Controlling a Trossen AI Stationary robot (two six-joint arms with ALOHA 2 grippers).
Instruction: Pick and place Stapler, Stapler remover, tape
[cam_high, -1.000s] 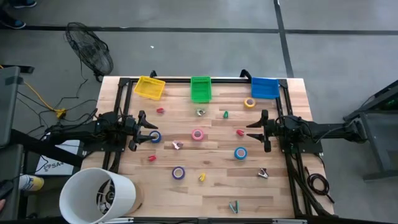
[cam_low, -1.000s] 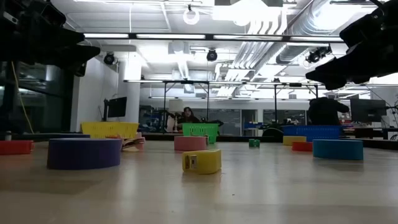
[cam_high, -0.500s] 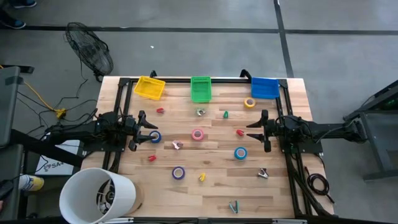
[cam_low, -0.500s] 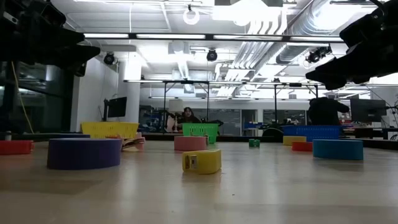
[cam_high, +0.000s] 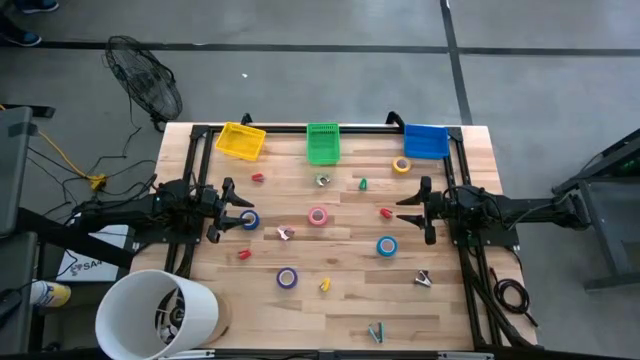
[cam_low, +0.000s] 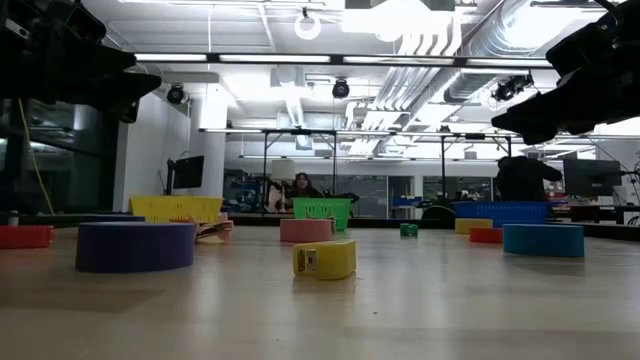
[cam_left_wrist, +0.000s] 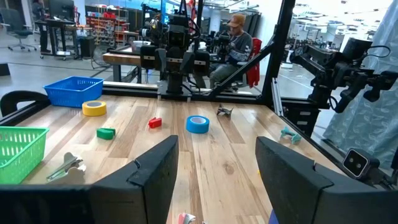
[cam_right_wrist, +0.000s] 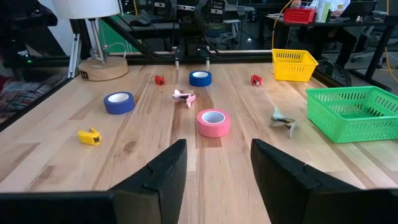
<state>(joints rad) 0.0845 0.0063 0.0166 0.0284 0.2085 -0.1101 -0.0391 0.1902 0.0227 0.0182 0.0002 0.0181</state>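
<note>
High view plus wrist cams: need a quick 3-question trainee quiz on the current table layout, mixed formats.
1. True or false: the pink tape roll lies inside the green basket.
2. Which basket is the yellow tape roll closest to? A) yellow basket B) green basket C) blue basket
3. Fill in: the left gripper hangs with open fingers by the dark ____ tape roll.

Key: 1 false, it lies on the bare table; 2 C; 3 blue.
</note>
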